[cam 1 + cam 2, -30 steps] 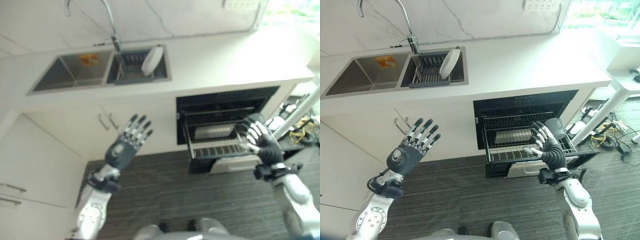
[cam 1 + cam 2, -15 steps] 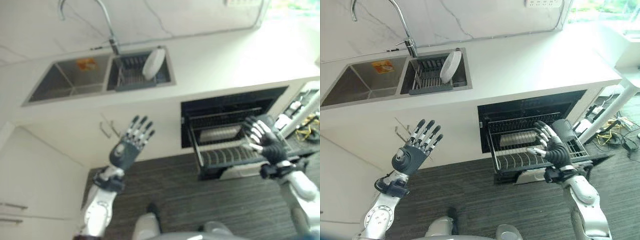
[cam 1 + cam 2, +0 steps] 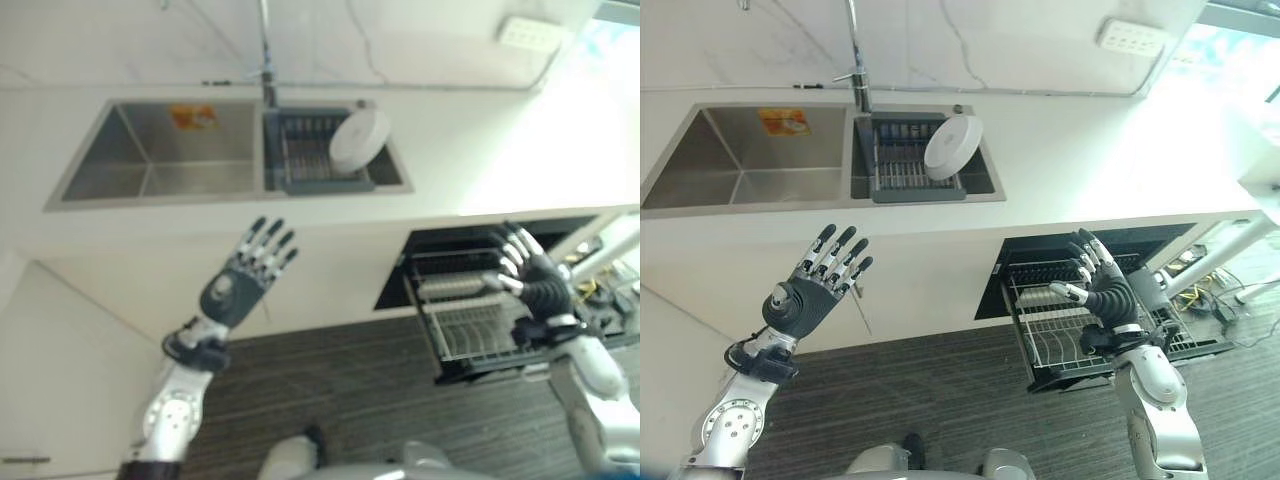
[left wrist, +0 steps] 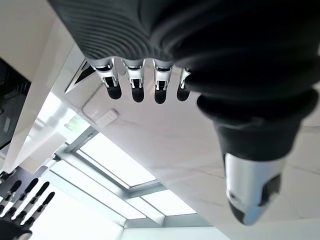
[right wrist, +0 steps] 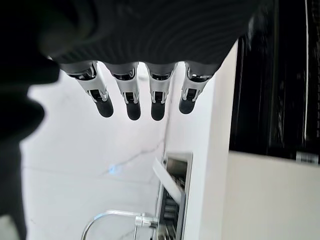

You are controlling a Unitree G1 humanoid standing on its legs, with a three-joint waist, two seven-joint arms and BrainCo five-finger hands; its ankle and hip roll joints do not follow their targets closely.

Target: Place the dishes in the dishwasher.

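White plate [image 3: 952, 147] upright in sink rack [image 3: 902, 172], faucet [image 3: 856, 62] behind.

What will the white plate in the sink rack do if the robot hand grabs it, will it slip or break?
The white plate looks hard and glossy, so it is probably stiff, a bit slippery and breakable if dropped. It stands tilted on its edge in the dish rack, so a nudge could tip it over or roll it.

A double sink [image 3: 750, 150] is set into the tabletop [image 3: 1090, 150] at 11 o'clock, with the faucet [image 3: 855, 60] behind the divider. In its right basin sits a dish rack [image 3: 905, 170], a plate [image 3: 952, 147] leaning on the rack's right side. Below the tabletop at 3 o'clock, the dishwasher [image 3: 1090, 255] stands open, its lower rack [image 3: 1080, 335] pulled out over the floor [image 3: 940, 400].
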